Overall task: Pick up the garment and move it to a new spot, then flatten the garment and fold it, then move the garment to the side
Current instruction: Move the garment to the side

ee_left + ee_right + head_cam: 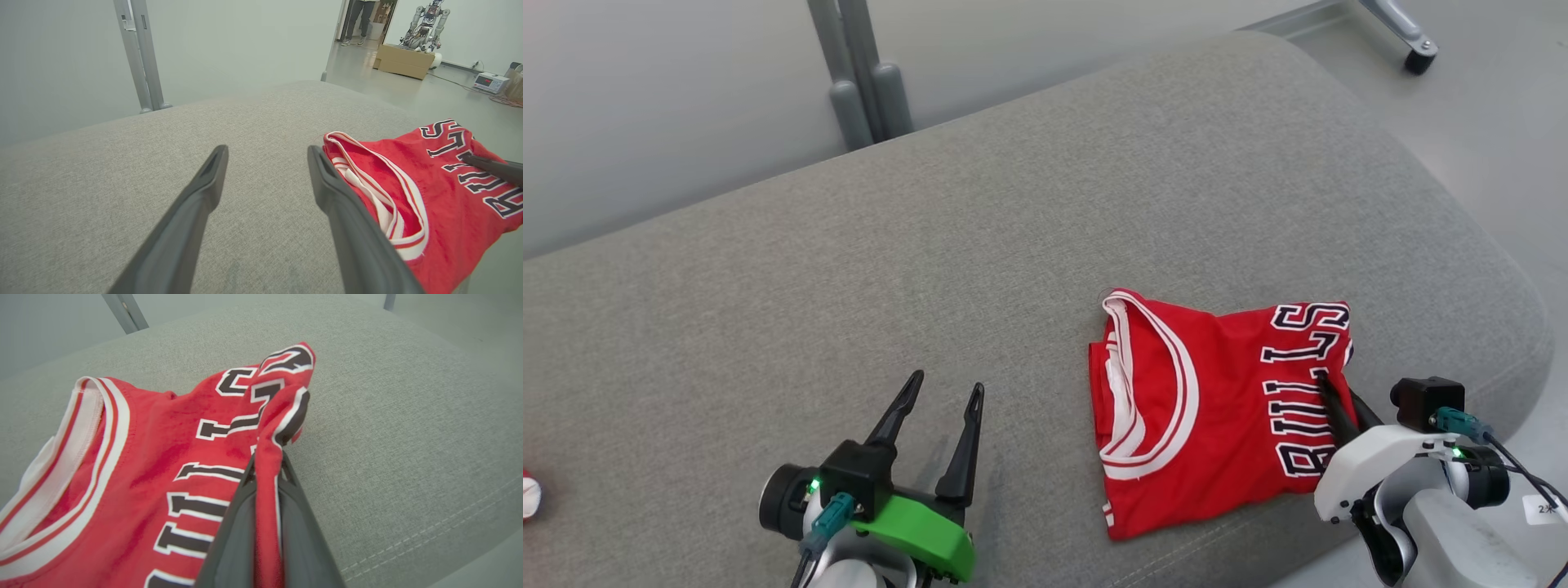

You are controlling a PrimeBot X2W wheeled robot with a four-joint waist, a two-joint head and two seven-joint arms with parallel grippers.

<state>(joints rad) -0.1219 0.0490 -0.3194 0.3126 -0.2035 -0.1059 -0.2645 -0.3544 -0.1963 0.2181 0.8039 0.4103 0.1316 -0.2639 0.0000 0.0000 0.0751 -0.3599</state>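
Note:
The garment (1217,400) is a red jersey with white trim and dark lettering, folded into a compact rectangle near the right front of the grey cushion (980,245). My right gripper (1327,384) is shut on the garment's right edge; in the right wrist view a ridge of red cloth (267,457) is pinched between the dark fingers. My left gripper (947,390) stands open over bare cushion, well left of the garment. The left wrist view has the garment (429,183) just right of its right finger (339,196).
The cushion's rounded right end (1527,327) and front edge lie close to the garment. Grey metal posts (858,73) stand behind the cushion. A castor leg (1417,49) is on the floor at far right. A small red-white object (529,494) sits at the left edge.

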